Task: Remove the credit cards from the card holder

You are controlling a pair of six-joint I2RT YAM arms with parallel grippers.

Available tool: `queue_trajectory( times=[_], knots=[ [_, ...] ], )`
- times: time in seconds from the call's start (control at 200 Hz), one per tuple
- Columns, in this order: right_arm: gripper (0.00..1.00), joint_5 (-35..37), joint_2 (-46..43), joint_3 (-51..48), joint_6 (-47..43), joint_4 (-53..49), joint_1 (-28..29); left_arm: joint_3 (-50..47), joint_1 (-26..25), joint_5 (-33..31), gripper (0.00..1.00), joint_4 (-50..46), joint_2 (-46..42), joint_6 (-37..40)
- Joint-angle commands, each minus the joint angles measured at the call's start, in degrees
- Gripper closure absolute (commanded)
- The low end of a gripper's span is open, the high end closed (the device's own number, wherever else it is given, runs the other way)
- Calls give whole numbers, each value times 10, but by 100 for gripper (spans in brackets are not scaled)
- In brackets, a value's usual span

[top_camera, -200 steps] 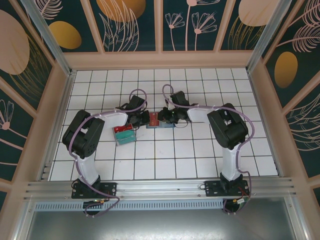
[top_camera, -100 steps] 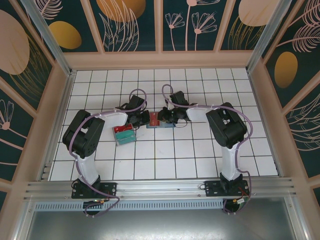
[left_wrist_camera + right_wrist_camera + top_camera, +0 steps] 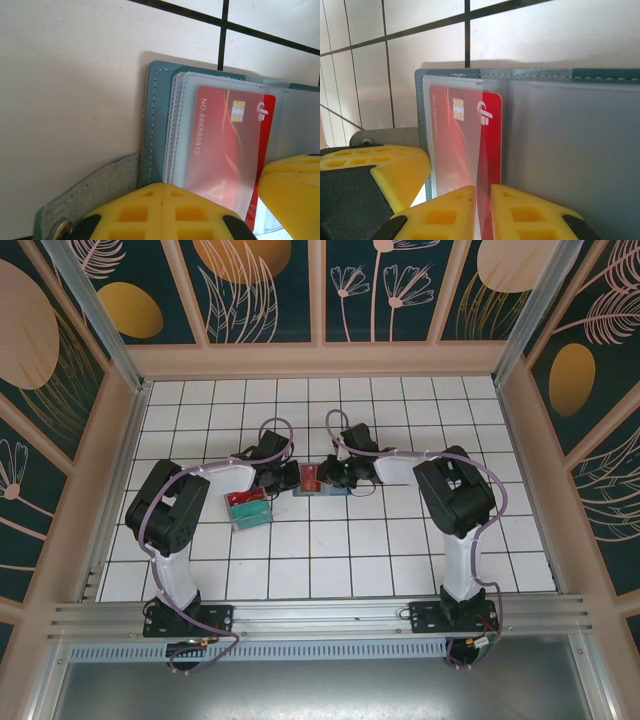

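The teal card holder (image 3: 328,487) lies open on the white tiles between both grippers, its clear sleeves (image 3: 180,130) fanned out. A red credit card (image 3: 490,145) sticks partway out of a sleeve. My right gripper (image 3: 483,192) is part open at the card's near edge, and the card stands thin between the yellow fingers. My left gripper (image 3: 162,186) is shut, its joined tips resting on the card holder's (image 3: 156,115) near edge beside the snap flap (image 3: 95,185). In the top view the left gripper (image 3: 290,478) and right gripper (image 3: 336,475) flank the red card (image 3: 309,476).
A clear plastic tray (image 3: 248,508) with red and teal contents sits just left of and nearer than the holder, under the left forearm. The right gripper's yellow finger (image 3: 292,195) shows close beside the left one. Pink walls (image 3: 120,440) border the tiled floor.
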Motion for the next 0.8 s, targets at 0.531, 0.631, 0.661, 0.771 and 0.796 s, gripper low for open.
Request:
queue_trajectory(
  times=[0.531,0.631,0.661,0.771,0.796],
  knots=[
    [83,1,-10,-16,10,-7,-6,-2,2,5,97,-24,26,-1],
    [83,6,-18,-23,10,-3,-6,-2,2,5,97,-24,26,-2],
    [82,7,-20,-24,11,-3,-6,-3,2,6,97,-24,26,-1],
    [82,13,-26,-24,12,-7,-6,-2,2,6,97,-25,27,-2],
    [82,15,-31,-28,13,-4,-5,-1,2,7,97,-25,28,-1]
  ],
)
